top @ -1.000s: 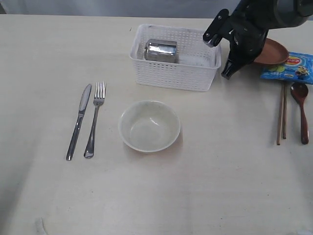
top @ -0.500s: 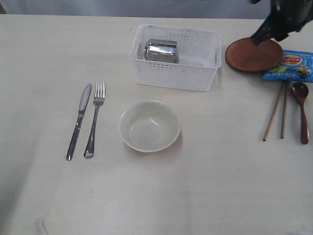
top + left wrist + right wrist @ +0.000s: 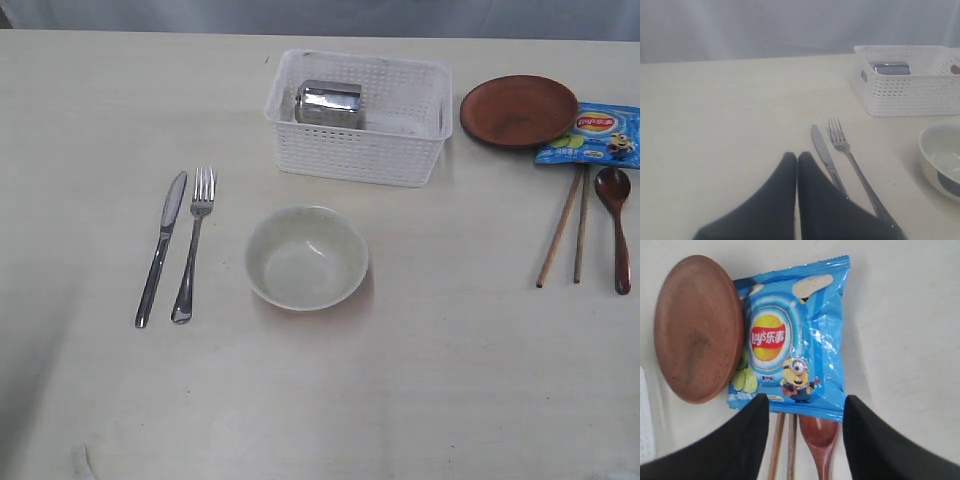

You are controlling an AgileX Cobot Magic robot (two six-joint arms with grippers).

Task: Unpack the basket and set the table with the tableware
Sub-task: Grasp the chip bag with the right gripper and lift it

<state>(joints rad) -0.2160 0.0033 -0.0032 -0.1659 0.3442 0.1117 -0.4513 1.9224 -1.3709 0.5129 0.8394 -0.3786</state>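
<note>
The white basket (image 3: 357, 116) stands at the back middle of the table (image 3: 320, 400), with the steel cup (image 3: 329, 103) lying inside. The knife (image 3: 162, 246) and fork (image 3: 193, 243) lie side by side on the left, and the cream bowl (image 3: 307, 256) sits in front of the basket. On the right are the brown plate (image 3: 518, 109), the chopsticks (image 3: 567, 226) and the dark spoon (image 3: 617, 224). No arm shows in the exterior view. My left gripper (image 3: 797, 158) is shut and empty beside the knife (image 3: 824, 154). My right gripper (image 3: 806, 401) hangs open above the spoon (image 3: 819, 436) and chopsticks (image 3: 783, 445), holding nothing.
A blue snack packet (image 3: 596, 134) lies beside the plate, its edge tucked under the plate's rim (image 3: 737, 365). The basket's perforated wall (image 3: 900, 92) and the bowl's rim (image 3: 935, 155) lie past the fork (image 3: 850, 155) in the left wrist view.
The right arm let go of the brown plate, which now lies flat beside the basket, and has left the exterior view. One chopstick has swung outward at its near end.
</note>
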